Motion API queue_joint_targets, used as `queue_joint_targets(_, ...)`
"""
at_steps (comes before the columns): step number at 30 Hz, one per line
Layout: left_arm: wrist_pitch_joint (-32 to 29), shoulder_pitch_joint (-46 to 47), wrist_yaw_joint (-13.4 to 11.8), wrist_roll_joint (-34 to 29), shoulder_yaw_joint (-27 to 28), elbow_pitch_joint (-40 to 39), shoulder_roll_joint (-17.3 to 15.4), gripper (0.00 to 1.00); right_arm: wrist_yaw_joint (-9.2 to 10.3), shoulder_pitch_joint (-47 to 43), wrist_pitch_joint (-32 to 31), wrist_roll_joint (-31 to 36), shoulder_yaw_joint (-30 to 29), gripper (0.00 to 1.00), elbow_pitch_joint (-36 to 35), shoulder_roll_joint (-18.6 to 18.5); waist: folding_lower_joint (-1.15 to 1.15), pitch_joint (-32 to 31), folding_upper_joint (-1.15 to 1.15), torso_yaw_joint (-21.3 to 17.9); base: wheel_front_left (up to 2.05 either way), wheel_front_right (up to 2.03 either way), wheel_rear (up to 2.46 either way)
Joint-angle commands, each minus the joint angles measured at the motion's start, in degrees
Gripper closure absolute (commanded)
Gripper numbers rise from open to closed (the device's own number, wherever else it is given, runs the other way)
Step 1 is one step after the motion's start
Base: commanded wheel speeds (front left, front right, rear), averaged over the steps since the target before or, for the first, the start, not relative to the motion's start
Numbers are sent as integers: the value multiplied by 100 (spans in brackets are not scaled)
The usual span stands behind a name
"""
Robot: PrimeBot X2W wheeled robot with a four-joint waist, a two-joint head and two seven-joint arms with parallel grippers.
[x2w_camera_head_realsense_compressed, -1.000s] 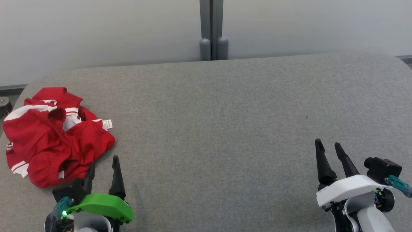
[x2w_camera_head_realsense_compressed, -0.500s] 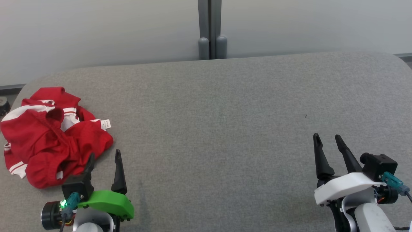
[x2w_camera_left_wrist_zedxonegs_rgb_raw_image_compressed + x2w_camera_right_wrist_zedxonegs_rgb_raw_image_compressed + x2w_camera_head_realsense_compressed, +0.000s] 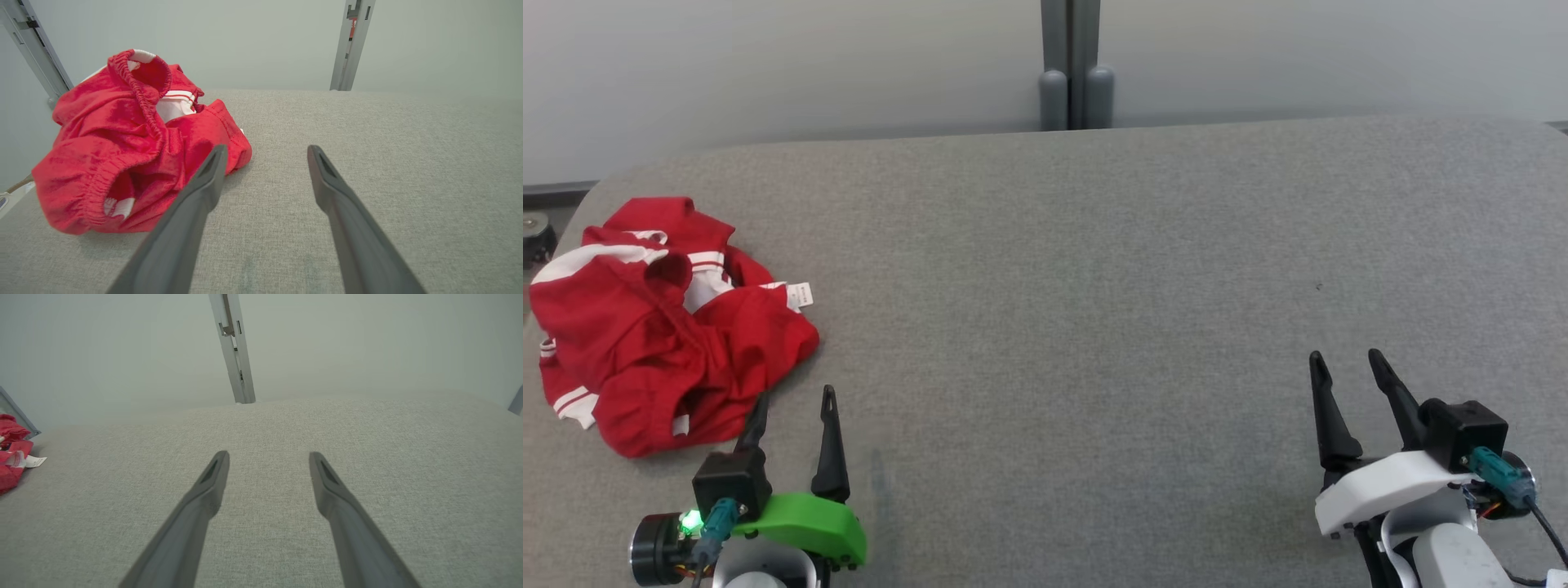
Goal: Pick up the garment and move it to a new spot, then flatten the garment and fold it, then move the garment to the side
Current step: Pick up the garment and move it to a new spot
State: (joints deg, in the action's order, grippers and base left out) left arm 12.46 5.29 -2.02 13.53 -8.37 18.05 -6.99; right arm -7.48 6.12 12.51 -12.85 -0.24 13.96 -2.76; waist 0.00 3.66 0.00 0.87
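While the left end effector and right end effector both gape empty, the crumpled red, white-striped cloth garment lies loose.
It sits just beyond the left fingertips at the left end of the grey fabric-covered tabletop. The print on its small white label is too small to read.

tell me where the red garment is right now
The red garment lies crumpled on the grey padded surface at the head view's left edge, just ahead of the left gripper.
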Motion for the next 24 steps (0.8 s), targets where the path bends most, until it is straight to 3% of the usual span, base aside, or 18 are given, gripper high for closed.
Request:
queue_joint_targets(1, 52, 13, 14, -120, 52, 6, 14, 0, -2, 8, 49, 144, 24, 0, -13, -19, 0, 128, 0, 223, 0, 0, 0)
queue_joint_targets(17, 234, -219, 162, -706, 760, 378, 229, 0, 0, 240, 228, 736, 732, 0, 315, -26, 0, 261, 0, 2211, 0, 0, 0)
queue_joint_targets(24, 282, -341, 314, -844, 992, 570, 328, 0, -1, 312, 278, 914, 1027, 0, 461, -31, 0, 350, 0, 2659, 0, 0, 0)
